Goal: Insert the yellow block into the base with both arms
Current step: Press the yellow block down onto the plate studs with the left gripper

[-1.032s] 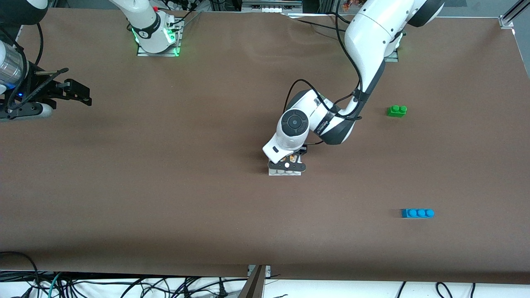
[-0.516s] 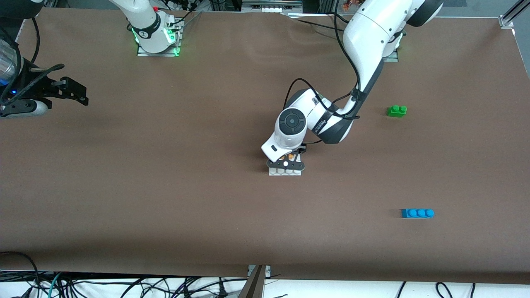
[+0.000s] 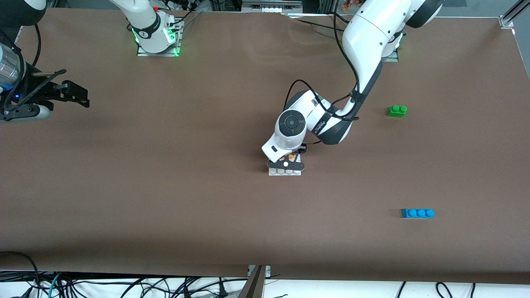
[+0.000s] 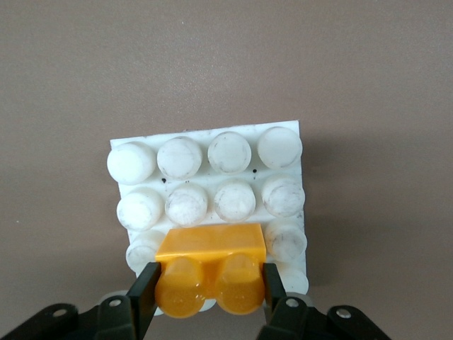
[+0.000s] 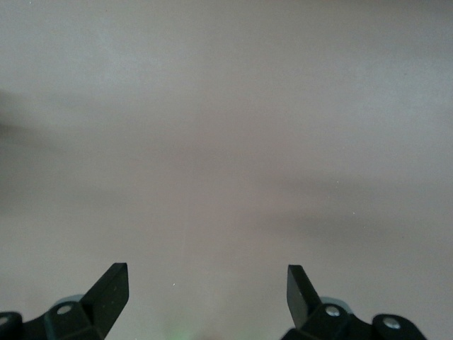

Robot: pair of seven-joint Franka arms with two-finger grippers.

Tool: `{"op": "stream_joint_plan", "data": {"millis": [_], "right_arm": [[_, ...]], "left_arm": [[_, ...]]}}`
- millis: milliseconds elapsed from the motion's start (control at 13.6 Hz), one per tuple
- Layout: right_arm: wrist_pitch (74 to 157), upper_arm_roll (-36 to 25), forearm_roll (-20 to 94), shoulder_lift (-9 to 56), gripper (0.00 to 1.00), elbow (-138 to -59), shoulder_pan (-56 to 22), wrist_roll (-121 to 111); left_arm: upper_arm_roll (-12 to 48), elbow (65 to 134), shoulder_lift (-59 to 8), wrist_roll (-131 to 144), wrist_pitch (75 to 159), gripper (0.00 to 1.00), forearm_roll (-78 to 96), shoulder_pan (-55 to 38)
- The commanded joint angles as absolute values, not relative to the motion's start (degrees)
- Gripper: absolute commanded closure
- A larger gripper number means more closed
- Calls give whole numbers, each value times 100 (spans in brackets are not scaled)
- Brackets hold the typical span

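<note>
The yellow block (image 4: pixel 211 265) is clamped at its two ends between the black fingers (image 4: pixel 146 283) of my left gripper (image 4: pixel 210 283), studs toward the wrist camera. It lies against the white studded base (image 4: pixel 233 152), covering two middle studs near one edge. In the front view the left gripper (image 3: pixel 285 165) hangs low over the base (image 3: pixel 285 172) at the table's middle, and only a sliver of the yellow block (image 3: pixel 292 157) shows. My right gripper (image 3: pixel 78 96) waits open over the right arm's end of the table, and in its wrist view the right gripper (image 5: pixel 207 276) has only bare table below.
A green two-stud brick (image 3: pixel 396 110) lies toward the left arm's end of the table. A blue three-stud brick (image 3: pixel 417 213) lies nearer the front camera than the green one. The left arm's cable loops above the base.
The left hand has shifted very slightly over the base, still holding the block. The right gripper has wavered a little at its end of the table.
</note>
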State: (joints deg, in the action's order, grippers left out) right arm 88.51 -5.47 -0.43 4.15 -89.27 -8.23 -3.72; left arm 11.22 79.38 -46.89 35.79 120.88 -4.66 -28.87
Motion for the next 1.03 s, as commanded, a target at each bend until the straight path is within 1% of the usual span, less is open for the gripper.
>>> {"op": "stream_joint_plan", "data": {"millis": [0, 74, 147, 221, 664, 737, 959], "right_arm": [[8754, -527, -105, 431, 1, -8859, -765, -422], [8754, -527, -105, 431, 1, -8859, -765, -422], [8754, -519, -105, 431, 1, -8859, -765, -422], [8763, -519, -97, 431, 1, -8859, -773, -413], [8754, -519, -62, 431, 1, -8859, -774, -413], [8754, -519, -62, 431, 1, -8868, -773, -422], [8754, -518, -62, 431, 1, -8868, -773, -422]], "left_arm": [[1063, 7910, -4772, 3709, 12067, 38, -746, -2971], [1063, 7910, -4772, 3718, 12067, 34, -747, -2971], [1063, 7910, -4772, 3718, 12067, 15, -747, -2979], [1063, 7884, -4772, 3718, 12067, 0, -747, -2988], [1072, 7822, -4685, 3718, 12006, 0, -712, -2918], [1072, 7831, -4554, 3744, 11962, 0, -686, -2901], [1063, 7805, -3966, 3709, 11296, 0, -738, -2743]]}}
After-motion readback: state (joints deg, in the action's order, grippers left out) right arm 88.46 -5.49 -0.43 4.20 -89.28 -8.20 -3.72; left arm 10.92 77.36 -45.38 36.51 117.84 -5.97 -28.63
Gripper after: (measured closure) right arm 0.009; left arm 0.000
